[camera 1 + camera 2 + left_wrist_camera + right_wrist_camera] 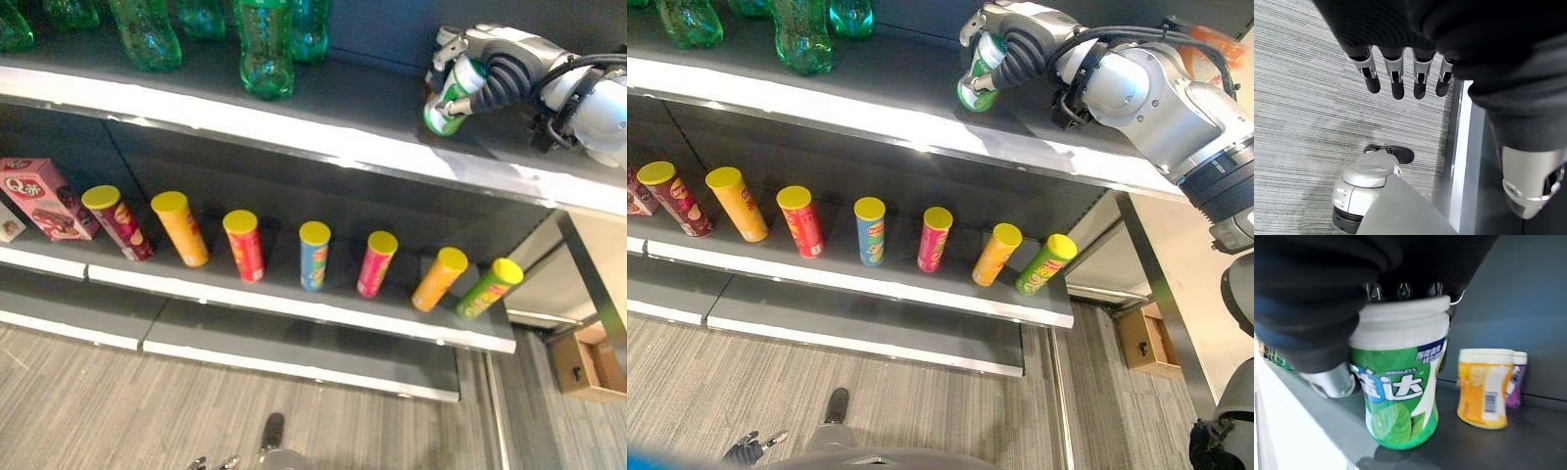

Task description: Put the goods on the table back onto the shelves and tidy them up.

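on the top shelf (294, 117), at two o'clock in the head views, the right hand (1014, 49) grips the green gum jar (1400, 396), which it should lower flat near the orange jar (1484, 387) before letting go, while the left hand (1400, 78) hangs relaxed.

1. A dark grey shelving unit (323, 98) runs across the upper part of the frame, its boards edged with pale, light-catching front strips.
2. Its back panel (294, 186) is the same dark grey.
3. A lower shelf board (294, 338) sits near the floor at centre.
4. The floor (98, 411) is grey carpet with fine stripes and covers the bottom of the frame.
5. At the right, past the shelving's end post (593, 284), stands a pale wall surface (607, 240).
6. A brown cardboard box (588, 362) rests on the floor in the lower right corner.
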`<state>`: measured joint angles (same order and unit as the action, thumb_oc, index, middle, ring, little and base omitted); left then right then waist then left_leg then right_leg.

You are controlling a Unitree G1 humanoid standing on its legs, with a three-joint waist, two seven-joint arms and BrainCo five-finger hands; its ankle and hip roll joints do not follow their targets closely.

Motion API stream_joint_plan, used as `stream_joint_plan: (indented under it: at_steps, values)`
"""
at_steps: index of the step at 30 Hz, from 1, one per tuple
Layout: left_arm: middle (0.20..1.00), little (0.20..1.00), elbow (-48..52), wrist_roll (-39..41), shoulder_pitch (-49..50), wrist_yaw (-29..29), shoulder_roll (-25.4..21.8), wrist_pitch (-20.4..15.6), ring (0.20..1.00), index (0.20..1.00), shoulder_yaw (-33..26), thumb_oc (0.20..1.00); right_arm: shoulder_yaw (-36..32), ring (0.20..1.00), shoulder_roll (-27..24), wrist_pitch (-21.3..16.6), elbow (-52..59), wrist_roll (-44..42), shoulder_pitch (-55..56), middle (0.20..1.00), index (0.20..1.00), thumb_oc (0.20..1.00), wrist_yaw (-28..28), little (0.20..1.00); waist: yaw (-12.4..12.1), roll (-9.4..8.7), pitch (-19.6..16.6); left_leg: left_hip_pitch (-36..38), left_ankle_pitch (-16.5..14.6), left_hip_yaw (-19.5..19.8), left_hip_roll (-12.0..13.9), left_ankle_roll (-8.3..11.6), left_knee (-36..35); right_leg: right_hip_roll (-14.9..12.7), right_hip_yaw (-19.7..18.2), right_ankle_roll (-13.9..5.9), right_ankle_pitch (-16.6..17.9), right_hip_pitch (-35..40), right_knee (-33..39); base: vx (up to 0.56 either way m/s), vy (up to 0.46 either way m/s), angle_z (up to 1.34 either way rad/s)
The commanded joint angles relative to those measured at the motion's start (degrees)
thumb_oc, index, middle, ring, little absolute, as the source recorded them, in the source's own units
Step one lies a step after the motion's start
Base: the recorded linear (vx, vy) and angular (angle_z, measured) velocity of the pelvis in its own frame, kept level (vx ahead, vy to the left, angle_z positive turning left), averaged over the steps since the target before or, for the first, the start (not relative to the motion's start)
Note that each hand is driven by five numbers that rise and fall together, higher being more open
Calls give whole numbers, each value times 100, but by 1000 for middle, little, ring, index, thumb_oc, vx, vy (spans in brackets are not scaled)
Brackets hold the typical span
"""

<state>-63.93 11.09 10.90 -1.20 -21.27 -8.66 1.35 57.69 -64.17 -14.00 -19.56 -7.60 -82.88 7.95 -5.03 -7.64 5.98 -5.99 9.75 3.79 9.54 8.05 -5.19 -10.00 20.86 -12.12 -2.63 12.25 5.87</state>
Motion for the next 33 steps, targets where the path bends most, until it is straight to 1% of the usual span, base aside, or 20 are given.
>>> stream_joint_plan:
  at_steps: [1, 4, 5, 6, 11, 18, 27, 33]
  values:
    - [1000, 1000, -192, 104, -474, 32, -434, -99, 1000, 1000, 69, 1000, 329, 200, -235, 8, -114, -321, -822, 200, 200, 200, -25, 200, -142, -195, 126, 855, -904, -412, 431, 338, 88, 52, 187, 377, 39, -349, -131, 0, 0, 0]
    - [1000, 1000, -199, 88, -468, 38, -437, -94, 1000, 1000, 50, 1000, 333, 200, -293, 11, 15, -337, -813, 200, 200, 200, 6, 200, -108, -207, 122, 872, -925, -413, 425, 337, 86, 54, 178, 379, 36, -339, -131, 0, 0, 0]
    - [1000, 1000, -162, -35, -585, -101, -403, -172, 1000, 1000, 120, 1000, 270, 200, -246, 23, 114, -356, -698, 200, 200, 200, 10, 200, -57, -205, 121, 885, -935, -427, 427, 338, 87, 53, 164, 378, 34, -340, -135, 0, 0, 0]
    - [1000, 1000, -178, -82, -636, 48, -459, -144, 1000, 1000, 176, 1000, 339, 200, -216, 32, 144, -325, -806, 200, 200, 200, 57, 200, -51, -231, 112, 902, -950, -448, 430, 336, 83, 50, 144, 377, 36, -338, -129, 0, 0, 0]
    - [1000, 1000, -94, -1, -576, 53, -418, -107, 1000, 1000, 176, 1000, 547, 200, -117, 181, -154, -363, -966, 200, 200, 200, 206, 200, -110, -247, 138, 876, -940, -428, 418, 330, 78, 46, 185, 373, 41, -336, -122, 0, 0, 0]
    - [1000, 1000, -24, -22, -561, 112, -423, -83, 1000, 1000, 198, 1000, 810, 200, -171, 272, -180, -240, -1012, 200, 200, 200, 395, 200, -131, -252, 164, 842, -928, -393, 392, 328, 64, 28, 247, 362, 54, -342, -116, 0, 0, 0]
    - [1000, 1000, 9, -24, -570, 122, -448, -82, 1000, 1000, 192, 1000, 898, 200, -181, 332, -322, -101, -1015, 200, 200, 200, 448, 200, -113, -250, 185, 841, -931, -388, 386, 323, 60, 26, 241, 363, 64, -352, -116, 0, 0, 0]
    - [1000, 1000, 46, -24, -549, 165, -471, -70, 1000, 1000, 211, 1000, 854, 200, -170, 404, -654, 32, -934, 200, 200, 200, 460, 200, -101, -223, 197, 854, -926, -393, 389, 319, 61, 32, 234, 375, 51, -352, -120, 0, 0, 0]
